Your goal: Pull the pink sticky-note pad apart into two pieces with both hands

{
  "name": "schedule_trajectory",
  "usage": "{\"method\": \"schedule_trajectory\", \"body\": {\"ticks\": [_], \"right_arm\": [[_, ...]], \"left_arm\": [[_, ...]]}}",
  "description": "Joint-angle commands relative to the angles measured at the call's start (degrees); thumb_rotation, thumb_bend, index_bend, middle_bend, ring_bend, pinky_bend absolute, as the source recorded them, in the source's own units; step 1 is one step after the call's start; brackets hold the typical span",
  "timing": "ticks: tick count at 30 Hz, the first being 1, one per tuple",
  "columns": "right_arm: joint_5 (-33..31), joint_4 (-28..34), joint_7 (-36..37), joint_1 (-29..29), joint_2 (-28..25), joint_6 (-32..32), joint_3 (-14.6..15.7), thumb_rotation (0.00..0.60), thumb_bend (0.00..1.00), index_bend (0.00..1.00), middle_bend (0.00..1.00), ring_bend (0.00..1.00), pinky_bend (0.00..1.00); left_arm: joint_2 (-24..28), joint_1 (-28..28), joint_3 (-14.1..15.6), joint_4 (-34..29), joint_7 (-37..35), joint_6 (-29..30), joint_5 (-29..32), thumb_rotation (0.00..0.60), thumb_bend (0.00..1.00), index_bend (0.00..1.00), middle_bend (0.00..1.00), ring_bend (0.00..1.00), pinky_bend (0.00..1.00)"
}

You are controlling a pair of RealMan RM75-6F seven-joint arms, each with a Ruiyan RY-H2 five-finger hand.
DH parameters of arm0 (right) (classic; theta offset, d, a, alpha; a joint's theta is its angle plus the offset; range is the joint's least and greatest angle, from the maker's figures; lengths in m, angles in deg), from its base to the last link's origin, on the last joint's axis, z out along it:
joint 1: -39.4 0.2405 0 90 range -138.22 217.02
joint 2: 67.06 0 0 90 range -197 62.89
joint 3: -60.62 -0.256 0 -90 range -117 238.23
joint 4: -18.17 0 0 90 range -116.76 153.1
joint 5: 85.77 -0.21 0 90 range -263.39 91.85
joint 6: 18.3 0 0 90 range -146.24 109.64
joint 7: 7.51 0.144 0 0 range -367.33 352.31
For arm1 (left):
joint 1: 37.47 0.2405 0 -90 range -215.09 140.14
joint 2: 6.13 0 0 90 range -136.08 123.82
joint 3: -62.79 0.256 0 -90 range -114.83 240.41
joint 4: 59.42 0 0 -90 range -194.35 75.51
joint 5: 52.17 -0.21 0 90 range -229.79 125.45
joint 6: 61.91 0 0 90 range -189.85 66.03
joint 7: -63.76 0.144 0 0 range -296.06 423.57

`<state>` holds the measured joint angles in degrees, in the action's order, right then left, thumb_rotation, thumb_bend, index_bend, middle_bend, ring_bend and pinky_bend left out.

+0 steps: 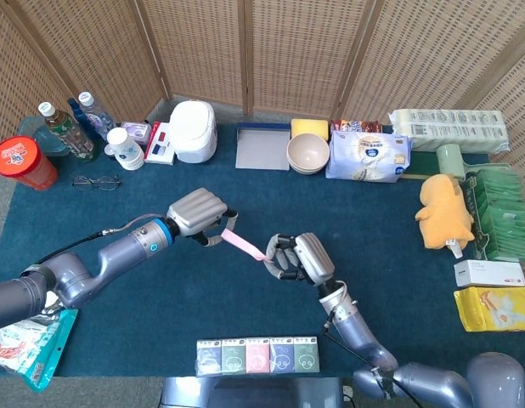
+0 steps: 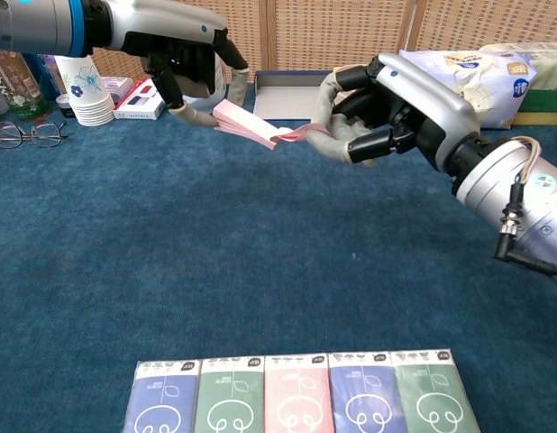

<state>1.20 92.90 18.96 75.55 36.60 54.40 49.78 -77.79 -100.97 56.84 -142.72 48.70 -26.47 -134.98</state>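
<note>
The left hand [image 1: 197, 212] is above the blue cloth [image 2: 260, 262], its fingers curled around one end of the pink sticky-note pad [image 2: 245, 124]. In the chest view the thumb is on the near side of the pad's left end and another finger is behind it. The pad hangs in the air between the two hands, not touching the cloth, and stretches as a long pink strip from the left hand down to the right hand [image 1: 298, 257]. At its right end the sheets look a little fanned. The right hand [image 2: 396, 104] pinches paper pulled from that end between thumb and bent fingers; the other fingers are folded in toward the palm.

Behind the left hand, near the screen, stand a stack of paper cups [image 2: 83, 88], a white rice cooker [image 1: 194, 130] and a grey tray [image 1: 263, 147]. Behind the right hand is a beige bowl [image 1: 307, 153] and a blue-white pack of tissues [image 1: 368, 156]. In front of both hands, at the near edge, a row of small coloured packets [image 2: 296, 391] lies flat.
</note>
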Motion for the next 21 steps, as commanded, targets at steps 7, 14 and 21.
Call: {"method": "schedule_trajectory", "body": {"ticks": [7,14,21], "right_arm": [[-0.2,-0.2,0.0,-0.5,-0.8,0.2,0.1,0.600,0.49,0.77,0.88,0.91,0.76],[-0.8,-0.5,0.4,-1.3,-2.7,-0.3,0.5,0.600,0.49,0.68,0.80,0.83,0.72],[-2.0,1.4,0.0,-1.9,-6.9,-2.8,1.2,0.600,0.49,0.33,0.46,0.49,0.49]], "left_arm": [[1.0,1.5,0.6,0.8,-1.0,0.9,0.0,0.600,0.35,0.67,0.93,0.99,0.95],[0.8,2.7,0.7,1.8,-0.6,2.7,-0.1,0.600,0.35,0.67,0.93,0.99,0.95],[-1.0,3.6,-0.1,2.6,2.6,4.4,1.4,0.600,0.34,0.60,0.88,0.94,0.95]]}}
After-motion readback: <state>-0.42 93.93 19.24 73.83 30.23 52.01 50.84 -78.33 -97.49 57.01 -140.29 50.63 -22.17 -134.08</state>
